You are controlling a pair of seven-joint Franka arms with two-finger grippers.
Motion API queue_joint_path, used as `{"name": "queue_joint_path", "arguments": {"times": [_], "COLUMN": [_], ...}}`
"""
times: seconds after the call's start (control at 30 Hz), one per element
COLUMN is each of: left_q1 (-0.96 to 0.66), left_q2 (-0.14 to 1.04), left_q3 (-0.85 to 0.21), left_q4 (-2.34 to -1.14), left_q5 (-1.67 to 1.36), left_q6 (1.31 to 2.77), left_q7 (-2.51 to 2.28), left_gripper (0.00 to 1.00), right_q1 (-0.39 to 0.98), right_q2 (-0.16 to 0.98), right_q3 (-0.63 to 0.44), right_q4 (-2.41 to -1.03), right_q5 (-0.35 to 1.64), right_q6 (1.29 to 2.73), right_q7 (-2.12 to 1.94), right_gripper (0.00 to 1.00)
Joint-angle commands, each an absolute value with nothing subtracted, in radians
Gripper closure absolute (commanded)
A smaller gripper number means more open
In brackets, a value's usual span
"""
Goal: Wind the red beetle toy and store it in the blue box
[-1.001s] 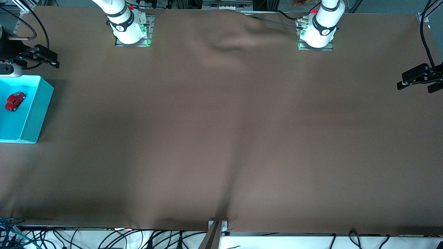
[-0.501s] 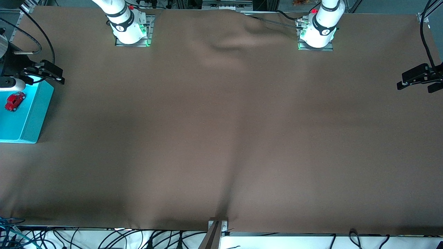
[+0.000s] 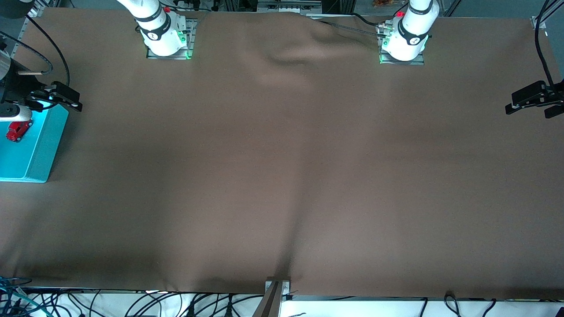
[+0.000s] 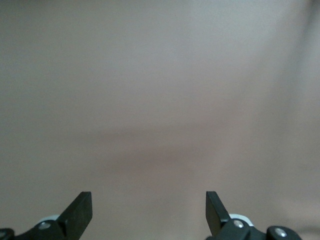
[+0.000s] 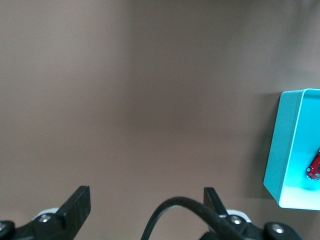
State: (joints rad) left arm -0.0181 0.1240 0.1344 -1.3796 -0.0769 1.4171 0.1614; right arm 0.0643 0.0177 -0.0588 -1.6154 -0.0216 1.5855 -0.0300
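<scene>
The red beetle toy [image 3: 17, 129] lies inside the blue box [image 3: 42, 149], which stands at the right arm's end of the table. In the right wrist view the box [image 5: 290, 150] shows at the edge with the toy [image 5: 314, 167] in it. My right gripper [image 3: 70, 97] is open and empty in the air over the box's corner that is farther from the front camera; its white wrist part hides a bit of the toy. Its fingers stand wide apart [image 5: 145, 200]. My left gripper [image 3: 511, 103] waits open and empty at the left arm's end of the table [image 4: 149, 205].
A brown cloth [image 3: 282, 176] covers the whole table, with a raised wrinkle [image 3: 286, 57] between the two arm bases. A black cable [image 5: 190, 212] loops across the right wrist view. Cables [image 3: 176, 304] hang along the table's edge nearest the front camera.
My right gripper has moved toward the front camera, from over the cloth beside the box to over the box's corner, and now covers part of the toy. The left arm has not moved.
</scene>
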Motion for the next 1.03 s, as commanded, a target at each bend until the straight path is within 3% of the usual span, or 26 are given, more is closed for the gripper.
{"name": "queue_joint_path", "arguments": {"times": [0.0, 1.0], "left_q1": [-0.025, -0.025], "left_q2": [0.121, 0.121], "left_q3": [0.138, 0.138], "left_q4": [-1.362, -1.362], "left_q5": [-0.064, -0.064], "left_q6": [1.397, 1.397], "left_q7": [0.181, 0.181], "left_gripper": [0.00, 0.00], "right_q1": [0.060, 0.058], "right_q2": [0.029, 0.063], "right_q3": [-0.055, -0.055], "right_q4": [-1.606, -1.605], "right_q5": [-0.011, -0.005], "right_q6": [1.591, 1.591], "right_q7": [-0.026, -0.034], "right_gripper": [0.00, 0.00]}}
